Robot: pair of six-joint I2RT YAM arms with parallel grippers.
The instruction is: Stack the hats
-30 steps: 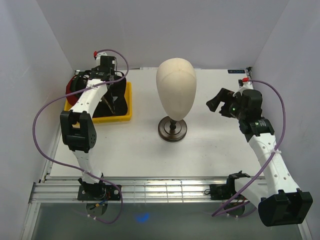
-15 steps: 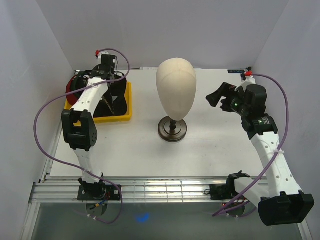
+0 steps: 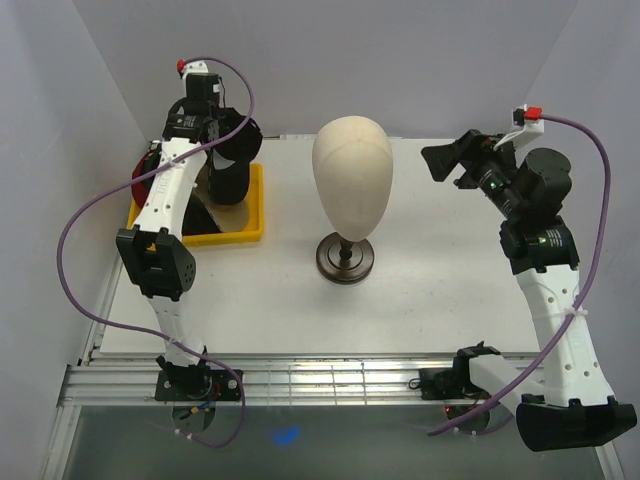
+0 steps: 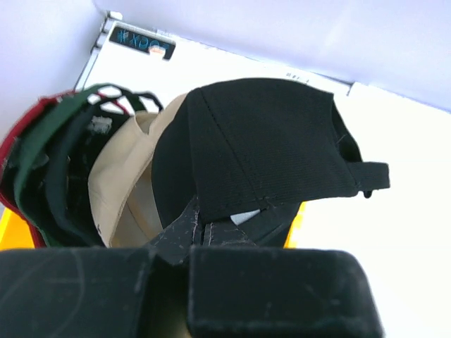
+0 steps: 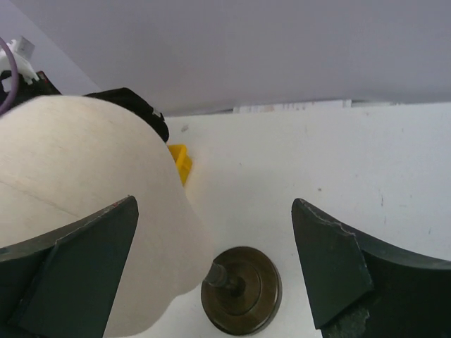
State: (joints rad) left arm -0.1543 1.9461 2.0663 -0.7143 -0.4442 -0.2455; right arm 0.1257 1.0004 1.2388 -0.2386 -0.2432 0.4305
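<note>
A black fabric baseball cap (image 4: 261,148) hangs in the upper left of the overhead view, over the yellow plastic tray (image 3: 240,232). The left hand (image 4: 189,246) has its fingers pressed together on the cap's lower edge. The crown is panelled and stitched, and the back strap pokes out to the right in the left wrist view. Below it, nested on edge in the tray, are one tan cap (image 4: 123,176), one dark green cap (image 4: 42,151) and one red cap (image 3: 139,186); another dark cap sits among them. The right hand (image 3: 448,160), upper right, is spread wide and faces the single beige egg-shaped mannequin head (image 3: 351,175) on its round dark stand (image 3: 345,258) at the middle of the worktop (image 3: 430,290)
</note>
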